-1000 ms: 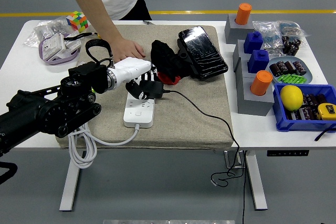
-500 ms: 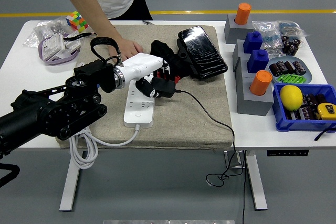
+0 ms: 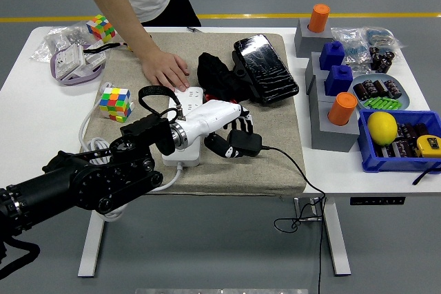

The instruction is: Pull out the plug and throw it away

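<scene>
One step of two looks complete: the plug (image 3: 242, 142) is clear of the power strip (image 3: 185, 144) and clamped in my left hand (image 3: 233, 140), just right of the strip, above the mat (image 3: 262, 156). A person's hand (image 3: 165, 71) rests at the strip's far end. Discarding the plug remains.

Beige cloth mat (image 3: 269, 170): on the white worktop (image 3: 27, 101), centre.
White power strip (image 3: 180, 151): on the mat, left part.
Black plug (image 3: 242, 142): right of the strip, off it.
Person's hand (image 3: 165, 70): on the strip's far end.
Blue plastic bin (image 3: 386, 153): right of the mat.
</scene>
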Available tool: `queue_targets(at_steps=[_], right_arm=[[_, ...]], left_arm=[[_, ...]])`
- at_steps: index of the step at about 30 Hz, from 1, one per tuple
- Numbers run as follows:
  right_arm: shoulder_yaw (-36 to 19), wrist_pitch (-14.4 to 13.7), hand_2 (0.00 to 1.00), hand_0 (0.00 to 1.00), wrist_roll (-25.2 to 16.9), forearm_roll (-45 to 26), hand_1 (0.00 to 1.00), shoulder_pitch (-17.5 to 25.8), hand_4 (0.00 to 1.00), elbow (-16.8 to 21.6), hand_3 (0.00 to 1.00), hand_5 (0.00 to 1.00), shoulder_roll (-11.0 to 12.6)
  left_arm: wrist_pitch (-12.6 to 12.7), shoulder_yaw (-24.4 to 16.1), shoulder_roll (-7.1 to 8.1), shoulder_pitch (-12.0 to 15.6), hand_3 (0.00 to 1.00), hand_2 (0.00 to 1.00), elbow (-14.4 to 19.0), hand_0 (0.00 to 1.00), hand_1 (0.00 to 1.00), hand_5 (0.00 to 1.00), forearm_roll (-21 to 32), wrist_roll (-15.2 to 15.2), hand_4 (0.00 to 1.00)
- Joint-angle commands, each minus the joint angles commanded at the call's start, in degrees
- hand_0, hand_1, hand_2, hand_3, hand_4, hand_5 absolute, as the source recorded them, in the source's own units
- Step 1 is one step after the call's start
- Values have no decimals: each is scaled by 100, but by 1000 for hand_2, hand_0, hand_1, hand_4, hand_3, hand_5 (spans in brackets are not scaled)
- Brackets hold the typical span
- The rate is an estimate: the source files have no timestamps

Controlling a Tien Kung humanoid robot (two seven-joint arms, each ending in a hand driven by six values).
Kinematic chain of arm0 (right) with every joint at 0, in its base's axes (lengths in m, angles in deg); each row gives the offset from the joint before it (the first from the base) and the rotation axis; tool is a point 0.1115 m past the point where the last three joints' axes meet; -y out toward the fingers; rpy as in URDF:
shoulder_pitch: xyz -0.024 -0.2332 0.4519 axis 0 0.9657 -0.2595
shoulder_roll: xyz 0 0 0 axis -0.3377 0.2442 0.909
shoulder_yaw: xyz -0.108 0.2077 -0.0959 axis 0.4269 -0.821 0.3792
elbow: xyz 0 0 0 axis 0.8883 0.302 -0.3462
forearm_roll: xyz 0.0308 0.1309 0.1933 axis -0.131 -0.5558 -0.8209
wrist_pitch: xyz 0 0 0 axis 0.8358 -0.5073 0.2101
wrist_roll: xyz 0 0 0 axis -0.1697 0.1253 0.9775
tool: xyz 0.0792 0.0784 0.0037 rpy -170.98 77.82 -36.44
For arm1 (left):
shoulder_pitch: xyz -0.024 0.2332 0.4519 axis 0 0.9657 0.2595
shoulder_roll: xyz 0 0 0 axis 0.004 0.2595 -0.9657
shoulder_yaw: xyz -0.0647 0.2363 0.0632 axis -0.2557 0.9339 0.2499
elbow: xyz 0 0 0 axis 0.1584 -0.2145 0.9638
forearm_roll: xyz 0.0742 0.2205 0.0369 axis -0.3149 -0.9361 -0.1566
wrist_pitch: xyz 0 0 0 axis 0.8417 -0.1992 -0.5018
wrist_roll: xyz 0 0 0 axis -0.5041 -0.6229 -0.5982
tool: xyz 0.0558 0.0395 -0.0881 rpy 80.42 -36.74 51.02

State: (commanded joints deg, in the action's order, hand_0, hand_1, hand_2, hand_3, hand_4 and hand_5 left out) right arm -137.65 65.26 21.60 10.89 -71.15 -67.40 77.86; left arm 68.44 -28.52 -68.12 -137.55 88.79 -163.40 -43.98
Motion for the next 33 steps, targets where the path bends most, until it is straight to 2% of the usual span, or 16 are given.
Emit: queue_targets(at_steps=[1, 2, 7, 8, 10, 13, 14, 17, 19, 20, 23, 28, 31, 32, 33], right_arm=[[-2, 1, 689, 625, 0, 2, 664, 4, 991, -3, 628, 536, -1], [-2, 7, 689, 625, 2, 5, 664, 9, 991, -9, 628, 535, -4], [6, 9, 689, 625, -2, 4, 664, 16, 991, -10, 628, 535, -13], [6, 7, 688, 625, -3, 4, 664, 12, 991, -9, 628, 534, -13], [2, 5, 688, 625, -4, 0, 664, -2, 991, -3, 628, 534, -9], [-12, 2, 688, 625, -5, 0, 664, -12, 991, 1, 628, 534, -5], [-20, 2, 689, 624, -4, 4, 664, -14, 991, -1, 628, 535, -5], [-38, 4, 689, 624, -3, 10, 664, -11, 991, -7, 628, 535, -6], [-51, 4, 689, 624, -3, 18, 664, -6, 991, -9, 628, 535, -10], [-50, 7, 688, 624, -2, 16, 664, -5, 990, -10, 627, 533, -12], [-51, 4, 688, 624, -5, 10, 664, -7, 990, -3, 627, 533, -17], [-58, 2, 688, 622, -4, 14, 664, -8, 990, 7, 627, 532, -11], [-78, 2, 688, 622, -3, 24, 664, -5, 990, 8, 627, 532, -5], [-87, 4, 688, 623, -2, 29, 662, -5, 991, 6, 627, 533, -3], [-107, 6, 688, 623, 0, 44, 662, -4, 991, 2, 627, 533, -4]], left_arm=[[-5, -3, -6, 0, 554, 470, -2, 419, 478, 2, 28, 6, 711], [-37, -2, -12, -2, 572, 509, -8, 481, 509, 2, 62, 6, 722], [-280, 66, -22, 1, 572, 509, -90, 481, 509, 2, 266, 6, 722], [-320, 75, -24, 1, 798, 752, -115, 778, 774, 214, 237, -16, 998], [-357, 126, -37, -19, 798, 752, -195, 778, 774, 214, 200, -20, 998], [-256, 154, -45, -43, 798, 752, -307, 778, 774, 214, -4, 73, 998], [-263, 139, -45, -47, 998, 977, -337, 974, 984, 403, -100, 76, 998], [-460, 31, -28, -46, 998, 977, -361, 974, 984, 403, 18, 21, 998], [-442, -72, -2, -33, 998, 977, -336, 974, 984, 403, 160, 144, 998], [-426, -134, 16, -17, 998, 998, -298, 998, 998, 959, 189, 193, 998], [-414, -370, 92, 66, 998, 998, -104, 998, 998, 959, 153, 220, 998], [-129, -956, 392, 438, 998, 998, 599, 998, 998, 998, -102, 233, 998], [107, -1253, 598, 685, 998, 998, 1015, 998, 998, 998, 46, 457, 998], [148, -1337, 657, 762, 998, 998, 1112, 934, 970, 967, 80, 525, 998], [185, -1448, 748, 879, 998, 998, 1239, 934, 970, 967, 123, 597, 998]])
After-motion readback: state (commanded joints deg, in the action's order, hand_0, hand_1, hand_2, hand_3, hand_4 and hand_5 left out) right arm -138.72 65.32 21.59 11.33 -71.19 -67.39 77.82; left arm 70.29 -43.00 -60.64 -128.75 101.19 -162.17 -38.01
